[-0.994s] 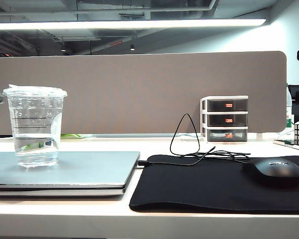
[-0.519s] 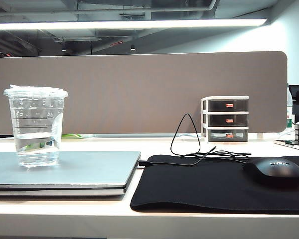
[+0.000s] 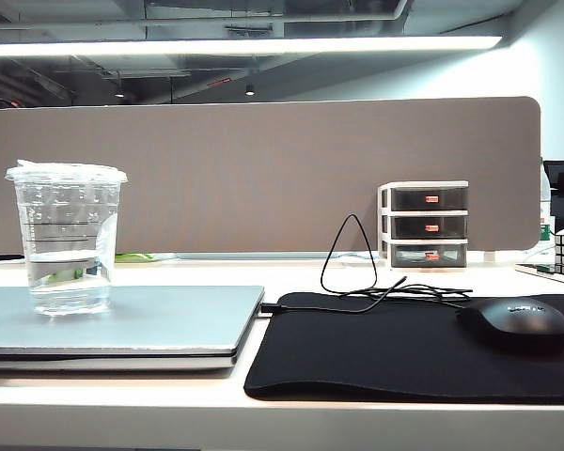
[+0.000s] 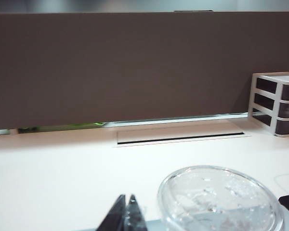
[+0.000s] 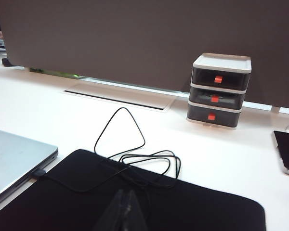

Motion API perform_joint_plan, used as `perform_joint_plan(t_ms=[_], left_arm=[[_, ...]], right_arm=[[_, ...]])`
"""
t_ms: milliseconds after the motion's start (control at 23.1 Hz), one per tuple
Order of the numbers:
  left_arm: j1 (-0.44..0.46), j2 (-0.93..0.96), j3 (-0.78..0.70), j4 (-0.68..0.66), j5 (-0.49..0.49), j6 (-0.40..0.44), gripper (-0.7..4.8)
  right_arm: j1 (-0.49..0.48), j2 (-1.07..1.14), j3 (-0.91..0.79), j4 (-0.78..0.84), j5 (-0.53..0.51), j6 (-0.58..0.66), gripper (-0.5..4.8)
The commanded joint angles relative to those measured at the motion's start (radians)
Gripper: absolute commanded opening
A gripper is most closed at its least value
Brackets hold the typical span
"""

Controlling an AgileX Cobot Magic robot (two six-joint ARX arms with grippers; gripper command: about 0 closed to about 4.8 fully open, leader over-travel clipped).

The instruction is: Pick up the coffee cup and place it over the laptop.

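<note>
On the left of the white table lies the closed silver-grey laptop, and the coffee cup stands upright on its lid, near the lid's left end, its flat clear lid in place and greenish bits showing low inside. Neither arm appears in the exterior view. From the left wrist view, the left tool is above and just beside the cup's lid, apart from it, its dark tips pressed together and gripping nothing. Right of the laptop, a black mouse pad lies flat, touching or nearly touching the laptop's edge. A thin black cable plugs into the laptop's side and runs in loops across the pad's far edge. In the right wrist view, the right tool hangs over the pad, tips closed together, empty. A black mouse rests on the pad's right part. Behind, against the brown partition, stands a small three-drawer organiser.
</note>
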Motion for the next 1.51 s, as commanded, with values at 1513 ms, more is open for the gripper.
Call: perform_joint_plan(t_ms=[1513], left_arm=[[0.002,-0.676,0.042,-0.790,-0.136,-0.090,-0.05]], right_arm=[[-0.047,-0.023,-0.136,0.192,-0.038,-0.029,-0.03]])
